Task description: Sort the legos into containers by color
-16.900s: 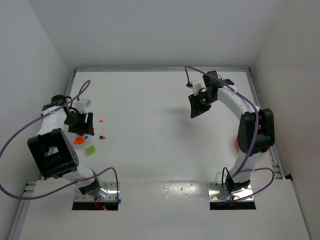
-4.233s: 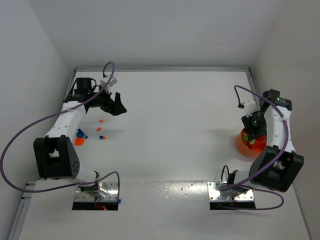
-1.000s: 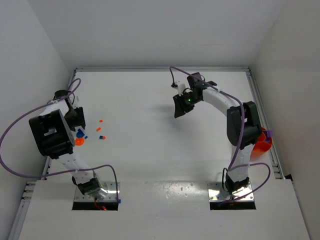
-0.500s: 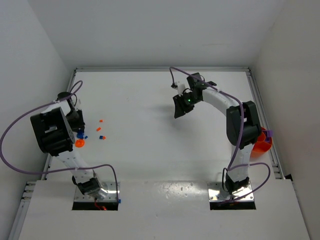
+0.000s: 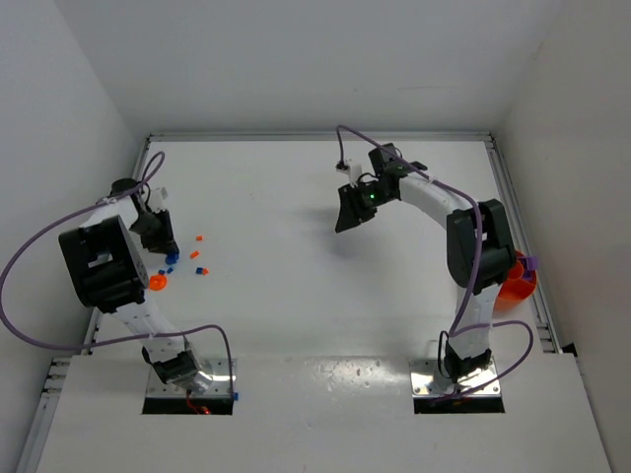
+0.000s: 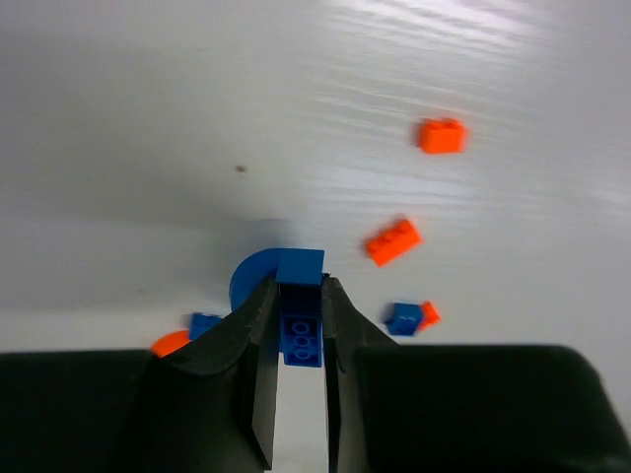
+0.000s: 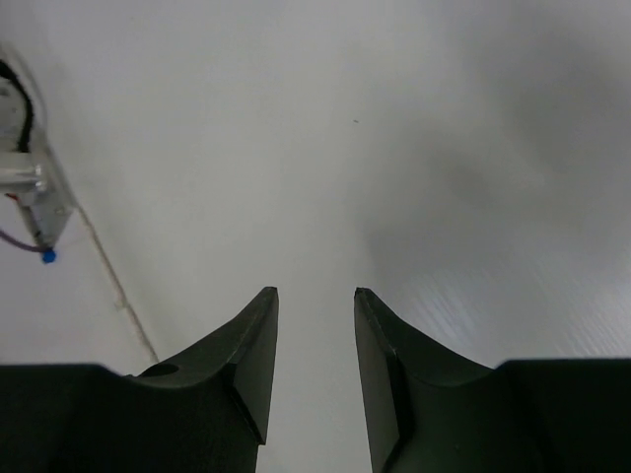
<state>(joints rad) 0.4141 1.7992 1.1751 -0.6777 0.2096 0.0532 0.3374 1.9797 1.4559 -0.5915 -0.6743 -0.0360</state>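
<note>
**Left claw pulled in on blue brick; right arm nudged left**

Since a second ago the left gripper [image 6: 299, 292] has been drawn in and is now pinched on a blue brick [image 6: 301, 333], held upright between the fingertips just above the table [image 5: 296, 325]. The right gripper [image 7: 314, 296] has been shifted slightly left over bare table, jaws spread, nothing between them.

A blue curved piece [image 6: 254, 274] is seen right behind the held brick, touching or nearly so; which cannot be told. Two orange bricks [image 6: 392, 241] lie apart further out. A small blue-and-orange pair [image 6: 412, 316] sits just right of the fingers, and another blue bit [image 6: 204, 323] just left.

In the top view are the orange bowl [image 5: 515, 281] at the right table edge, partly hidden behind the right arm, and an orange round piece [image 5: 158, 283] near the left arm shown. The grip on the brick is shown only by the left wrist view; from above it is hidden by the claw.
</note>
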